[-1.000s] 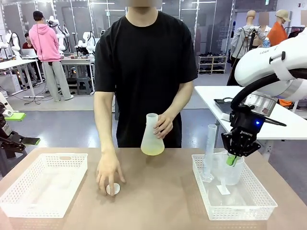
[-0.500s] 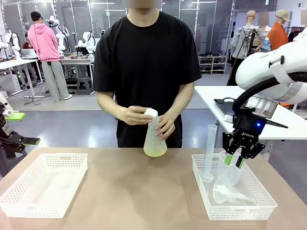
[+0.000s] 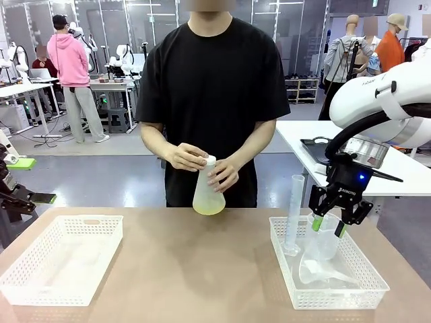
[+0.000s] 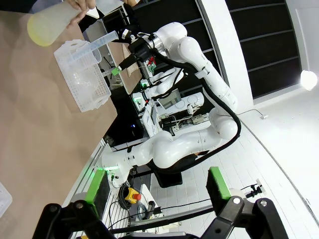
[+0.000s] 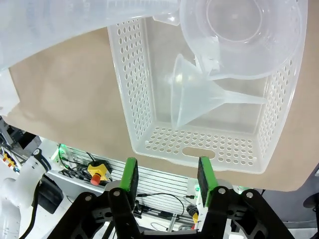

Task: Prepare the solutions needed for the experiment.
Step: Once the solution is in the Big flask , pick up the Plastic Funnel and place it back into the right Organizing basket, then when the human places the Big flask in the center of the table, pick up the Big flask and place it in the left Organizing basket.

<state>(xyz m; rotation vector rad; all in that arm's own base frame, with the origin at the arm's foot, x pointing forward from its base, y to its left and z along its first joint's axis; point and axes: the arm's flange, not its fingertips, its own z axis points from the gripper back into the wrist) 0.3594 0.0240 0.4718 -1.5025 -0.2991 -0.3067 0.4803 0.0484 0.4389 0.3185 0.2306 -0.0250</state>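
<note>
Pale yellow-green solution point(image 3: 209, 210): shallow clear layer in raised flask point(image 3: 205, 195).

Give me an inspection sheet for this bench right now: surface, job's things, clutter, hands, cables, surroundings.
surface: brown table with a left basket and a right basket, both white.
job's things: flask with a shallow yellowish solution, held in the person's hands, one at its mouth.
clutter: right basket holds an upright cylinder, a beaker and a funnel on its side.
hands: right hand open above the beaker, holding nothing; left hand open, holding nothing.
cables: black cable along the right arm.
surroundings: person in pink by far tables.
</note>
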